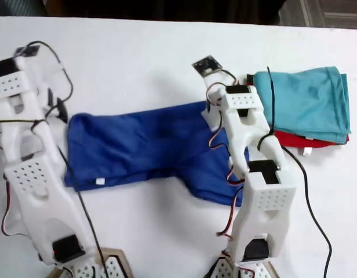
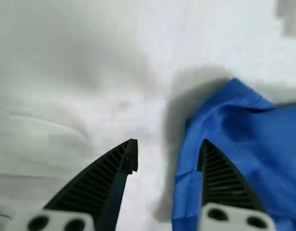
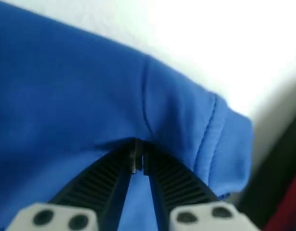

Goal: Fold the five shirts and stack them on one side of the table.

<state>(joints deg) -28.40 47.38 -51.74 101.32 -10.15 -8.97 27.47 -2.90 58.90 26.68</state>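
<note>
A blue shirt [image 1: 138, 145] lies spread across the middle of the table, folded lengthwise. My right gripper [image 1: 211, 113] is at its far right edge. In the right wrist view that gripper [image 3: 138, 158] is shut on a fold of the blue shirt [image 3: 80, 96], close to a hemmed corner. My left gripper [image 1: 58, 111] is at the shirt's far left corner. It [image 2: 167, 156] stands open, with one finger [image 2: 217, 173] over the edge of the blue shirt [image 2: 249, 139] and the other finger [image 2: 117, 171] over bare table. A folded teal shirt [image 1: 309, 101] rests on a folded red shirt [image 1: 297, 140] at the right.
The white table [image 1: 138, 58] has free room behind the blue shirt and in front of it. Cables [image 1: 309, 197] run from the right arm across the table near the stack. The table's far edge [image 1: 167, 20] is at the back.
</note>
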